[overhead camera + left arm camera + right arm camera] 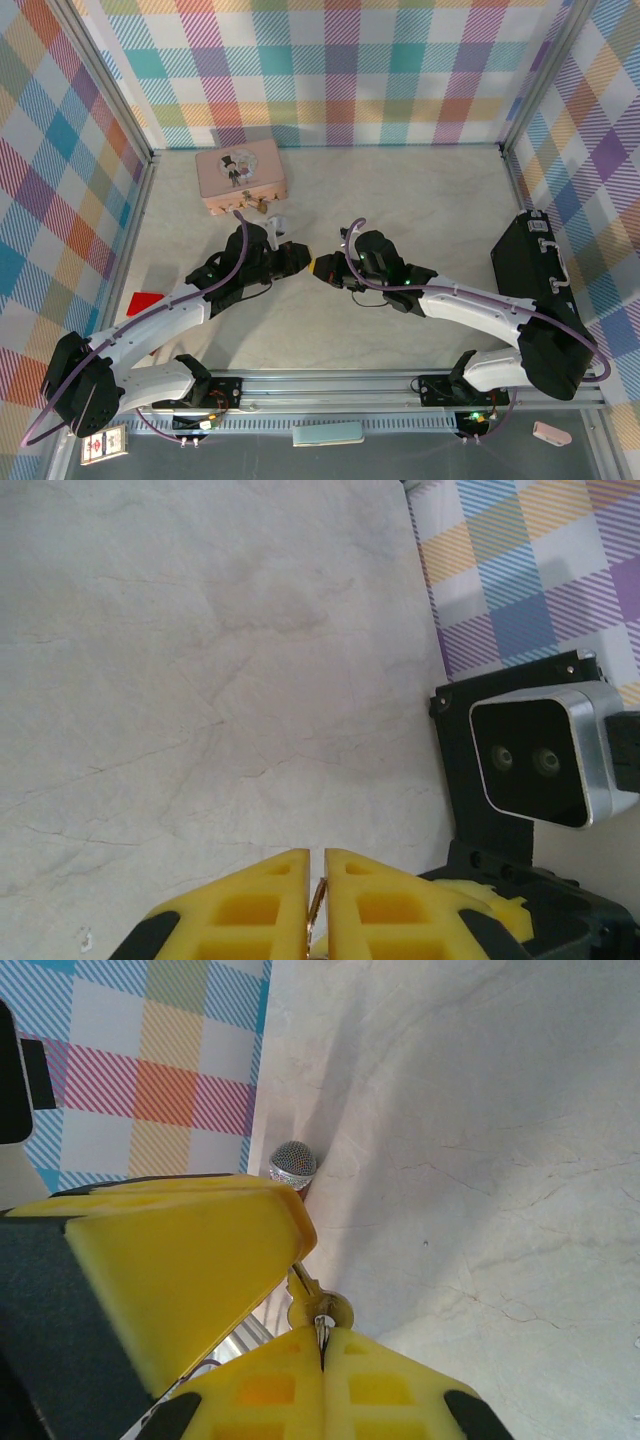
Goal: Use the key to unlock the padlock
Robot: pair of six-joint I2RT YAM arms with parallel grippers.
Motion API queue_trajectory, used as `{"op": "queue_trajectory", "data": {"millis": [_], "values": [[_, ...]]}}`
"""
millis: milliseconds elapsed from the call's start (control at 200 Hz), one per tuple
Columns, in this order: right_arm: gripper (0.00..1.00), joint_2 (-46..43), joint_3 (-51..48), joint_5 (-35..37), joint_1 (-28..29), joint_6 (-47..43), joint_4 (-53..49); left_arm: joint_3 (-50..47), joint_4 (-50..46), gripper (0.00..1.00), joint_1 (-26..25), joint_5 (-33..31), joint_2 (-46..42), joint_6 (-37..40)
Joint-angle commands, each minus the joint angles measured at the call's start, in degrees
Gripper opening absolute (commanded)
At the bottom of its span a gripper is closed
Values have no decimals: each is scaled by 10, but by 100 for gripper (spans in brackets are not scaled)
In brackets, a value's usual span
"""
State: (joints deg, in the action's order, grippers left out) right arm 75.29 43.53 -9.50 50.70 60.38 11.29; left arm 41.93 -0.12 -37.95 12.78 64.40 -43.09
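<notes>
Mostly the key (pixel 308 1298) is made out in the right wrist view: a small thin metal piece, silvery with a yellowish tint, with a round holed head and a short narrow blade. The head is pinched between the yellow fingertips of the right hand (pixel 322 1345), which are pressed together on it with no gap seen. The long axis is laid diagonally in that view, with the head at lower right and the blade pointed up and to the left, where its tip is met by a yellow finger of the left hand (pixel 317 860). In the left wrist view the left hand's fingers are drawn nearly together. A thin metal sliver, taken as the blade seen edge-on, is seen in the narrow slit between them and runs along it. The key is gripped only by the right hand, over the pale marbled counter (pixel 480 1110) near its middle. In the top view the two hands are met tip to tip there, and the key is too small to be picked out. The padlock (pixel 259 206) is seen as a tiny brass speck touching the front edge of the pink tin (pixel 240 172), at the far side, well apart from the hands. Its shackle cannot be judged.
</notes>
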Motion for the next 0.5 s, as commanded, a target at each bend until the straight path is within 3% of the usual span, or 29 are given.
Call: {"op": "queue_trajectory", "data": {"millis": [0,265,315,375,495], "values": [[0,-3,17,7,4,-15,-4,12,-9,10,2,-9,0,-6],[0,-17,20,27,2,-24,-32,5,-15,0,2,-46,-11,-29],[7,-26,14,35,-3,-19,-32,1,-14,0,2,-61,-17,-42],[21,-36,-6,38,-15,1,-6,-10,-2,0,2,-79,-25,-71],[37,-39,-68,11,-52,77,152,-28,22,0,2,-119,-40,-134]]}}
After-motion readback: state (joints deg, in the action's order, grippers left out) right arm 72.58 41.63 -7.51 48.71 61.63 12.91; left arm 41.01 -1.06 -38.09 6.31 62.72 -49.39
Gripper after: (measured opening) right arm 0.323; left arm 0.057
